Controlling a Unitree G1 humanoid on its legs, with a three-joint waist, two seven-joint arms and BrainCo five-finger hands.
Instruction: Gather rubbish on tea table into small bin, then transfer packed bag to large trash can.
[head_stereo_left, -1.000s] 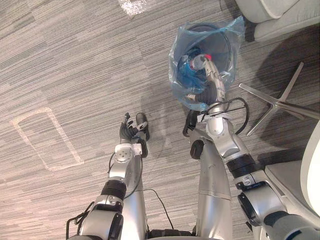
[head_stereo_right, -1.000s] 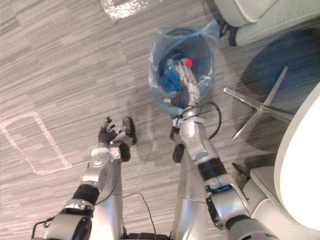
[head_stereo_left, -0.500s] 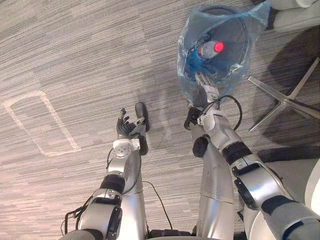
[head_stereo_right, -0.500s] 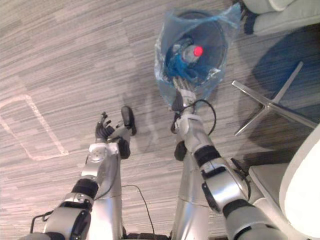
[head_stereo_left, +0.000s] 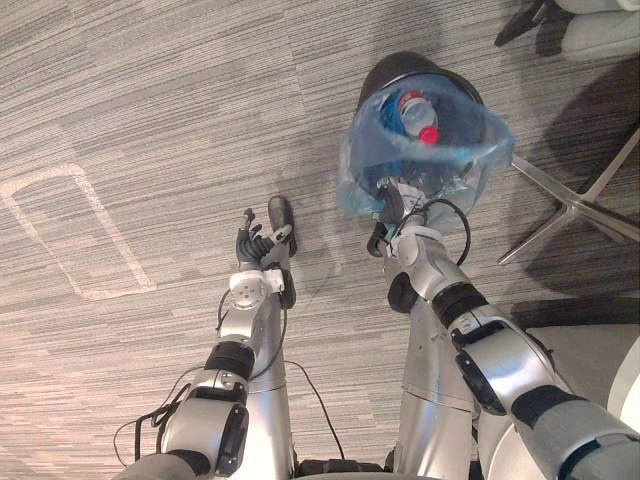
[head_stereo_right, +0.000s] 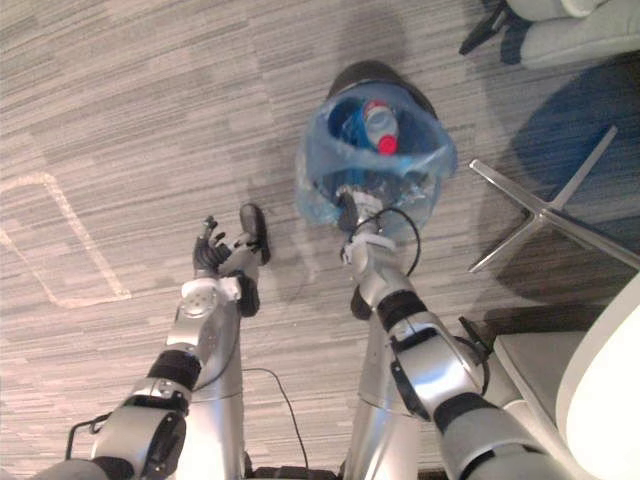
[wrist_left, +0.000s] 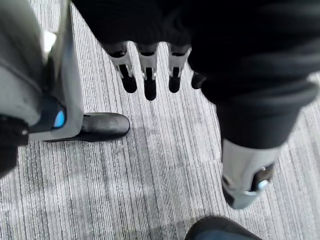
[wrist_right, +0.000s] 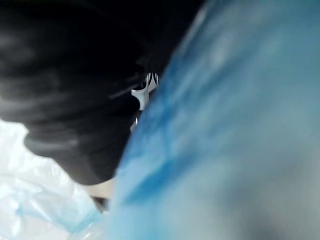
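A blue plastic bag (head_stereo_left: 425, 150) bulges up out of the small black bin (head_stereo_left: 400, 68) on the carpet and leans toward me. Inside it lies a bottle with a red cap (head_stereo_left: 417, 115) among other rubbish. My right hand (head_stereo_left: 396, 196) is at the bag's near edge, where the plastic bunches around it; the hand is closing on the bag, its fingers buried in the film. Blue plastic (wrist_right: 235, 125) presses right against that hand in the right wrist view. My left hand (head_stereo_left: 258, 246) hangs over bare carpet to the left, fingers (wrist_left: 145, 75) straight and empty.
A silver star-shaped chair base (head_stereo_left: 572, 203) lies on the floor right of the bin. Pale upholstered furniture (head_stereo_left: 600, 30) stands at the far right, and a white seat (head_stereo_left: 625, 380) is at my near right. A taped rectangle (head_stereo_left: 70, 225) marks the carpet on the left.
My right hand has drawn back from deep inside the bag to its near edge. The bag has risen out of the bin toward me. The camera has shifted too.
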